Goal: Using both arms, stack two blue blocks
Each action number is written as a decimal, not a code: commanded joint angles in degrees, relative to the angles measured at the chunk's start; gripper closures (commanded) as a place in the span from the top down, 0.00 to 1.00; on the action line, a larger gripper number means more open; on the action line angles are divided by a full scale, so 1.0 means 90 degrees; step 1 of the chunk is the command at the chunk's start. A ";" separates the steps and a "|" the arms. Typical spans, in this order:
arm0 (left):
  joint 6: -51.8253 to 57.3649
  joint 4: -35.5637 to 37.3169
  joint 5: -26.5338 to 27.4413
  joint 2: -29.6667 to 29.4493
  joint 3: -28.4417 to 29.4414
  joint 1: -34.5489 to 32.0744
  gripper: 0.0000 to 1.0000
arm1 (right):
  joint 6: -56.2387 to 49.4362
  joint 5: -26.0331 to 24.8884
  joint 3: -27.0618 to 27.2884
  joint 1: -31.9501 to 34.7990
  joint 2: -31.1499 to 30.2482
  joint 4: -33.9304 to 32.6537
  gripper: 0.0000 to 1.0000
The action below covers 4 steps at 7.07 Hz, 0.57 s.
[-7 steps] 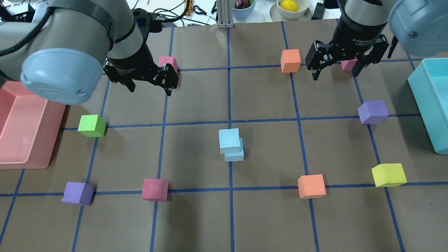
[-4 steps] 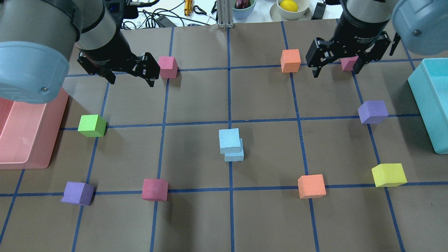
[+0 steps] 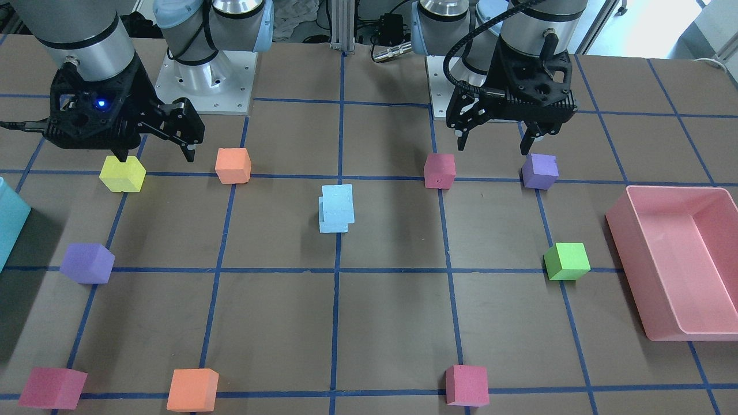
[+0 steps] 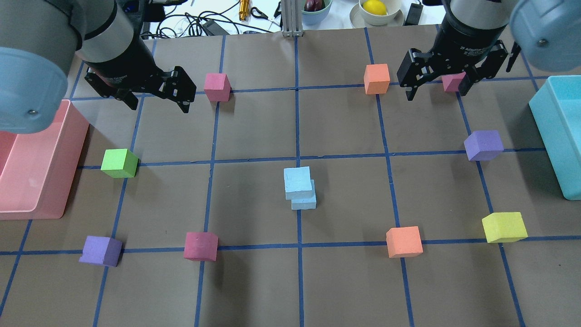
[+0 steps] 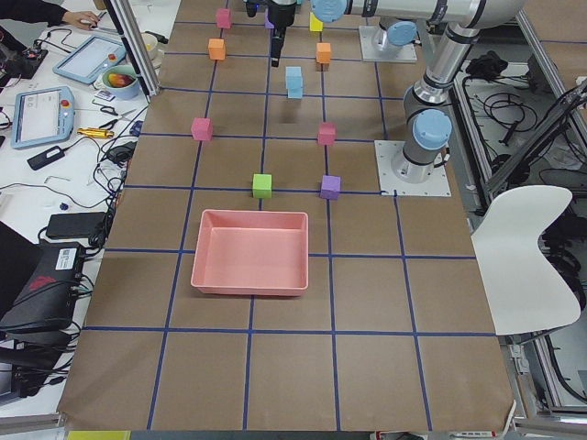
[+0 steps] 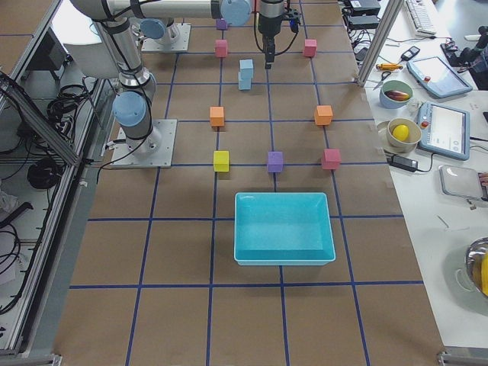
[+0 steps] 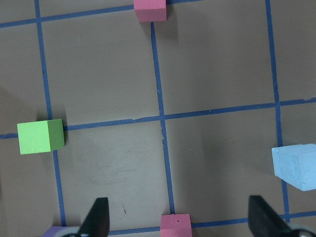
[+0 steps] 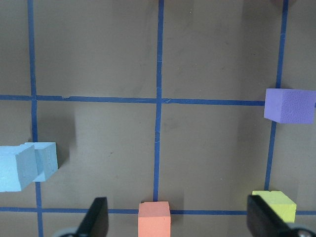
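The upper blue block (image 4: pixel 297 181) sat on the lower blue block (image 4: pixel 305 203), a little shifted and turned, not flush. These 2 pale foam cubes stood near the middle of the table (image 4: pixel 245 200).

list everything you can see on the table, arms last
blue blocks: 2, pale blue, stacked off-square at table centre
pink cubes: 3, two far, one near left
orange cubes: 2, far right and near right
purple cubes: 2, right and near left
green cube: 1, left
yellow cube: 1, near right
pink bin: 1, left edge
teal bin: 1, right edge
left gripper: 1, black, fingers open, far left
right gripper: 1, black, fingers open, far right
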 commanded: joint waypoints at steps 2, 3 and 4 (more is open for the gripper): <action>0.0012 -0.0041 -0.0020 0.0037 0.0001 0.0197 1.00 | -0.0001 0.0003 0.0022 0.0002 -0.0004 0.0003 1.00; 0.0012 -0.0041 -0.0010 0.0037 0.0002 0.0178 1.00 | -0.0001 0.0003 0.0022 0.0002 -0.0004 0.0041 1.00; 0.0012 -0.0041 -0.0020 0.0046 0.0002 0.0168 1.00 | -0.0001 0.0003 0.0031 0.0002 -0.0004 0.0061 1.00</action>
